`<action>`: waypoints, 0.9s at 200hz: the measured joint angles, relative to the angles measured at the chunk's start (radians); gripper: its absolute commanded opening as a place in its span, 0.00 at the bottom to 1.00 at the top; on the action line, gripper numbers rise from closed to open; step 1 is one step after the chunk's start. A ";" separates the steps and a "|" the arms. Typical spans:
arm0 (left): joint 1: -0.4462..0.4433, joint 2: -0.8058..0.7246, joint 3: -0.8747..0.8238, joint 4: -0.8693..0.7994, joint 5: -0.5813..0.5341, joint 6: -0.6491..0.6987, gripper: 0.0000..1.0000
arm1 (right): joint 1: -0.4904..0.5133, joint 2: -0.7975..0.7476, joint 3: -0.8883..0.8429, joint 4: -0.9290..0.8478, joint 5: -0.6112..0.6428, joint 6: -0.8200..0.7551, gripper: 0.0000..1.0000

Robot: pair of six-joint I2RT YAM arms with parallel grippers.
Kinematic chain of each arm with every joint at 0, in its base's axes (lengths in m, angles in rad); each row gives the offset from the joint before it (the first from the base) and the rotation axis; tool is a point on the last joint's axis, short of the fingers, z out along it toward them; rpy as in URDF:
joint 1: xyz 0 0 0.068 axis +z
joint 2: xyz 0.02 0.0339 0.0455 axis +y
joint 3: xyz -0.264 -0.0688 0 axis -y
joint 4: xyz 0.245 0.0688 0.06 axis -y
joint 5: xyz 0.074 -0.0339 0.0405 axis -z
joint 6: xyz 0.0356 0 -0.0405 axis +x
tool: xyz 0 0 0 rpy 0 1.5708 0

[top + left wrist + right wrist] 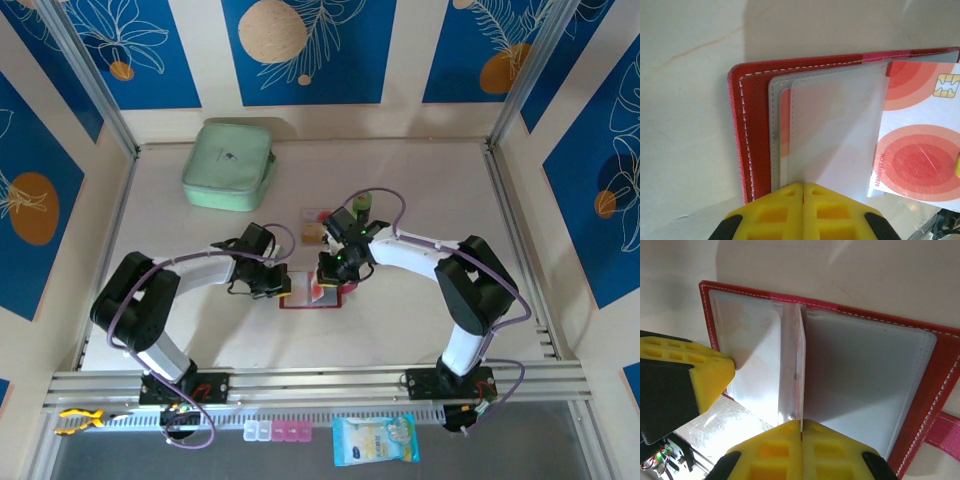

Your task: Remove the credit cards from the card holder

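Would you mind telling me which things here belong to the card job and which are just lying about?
Part of the job:
- card holder, open on the table
- credit card with red circles, sticking out of it
- loose card on the table
- right tool, shut on the red-circled card
- left tool, shut

Lying about:
- mint-green zip case
- pill box
- blue packet

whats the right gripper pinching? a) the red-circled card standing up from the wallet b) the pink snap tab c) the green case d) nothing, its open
A: in the right wrist view the right gripper is shut on the red-circled card that stands on edge at the fold of the open wallet.
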 measured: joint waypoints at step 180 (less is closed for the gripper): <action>0.016 -0.096 0.052 -0.108 -0.058 -0.007 0.15 | -0.112 -0.100 0.246 -0.243 0.054 -0.862 0.00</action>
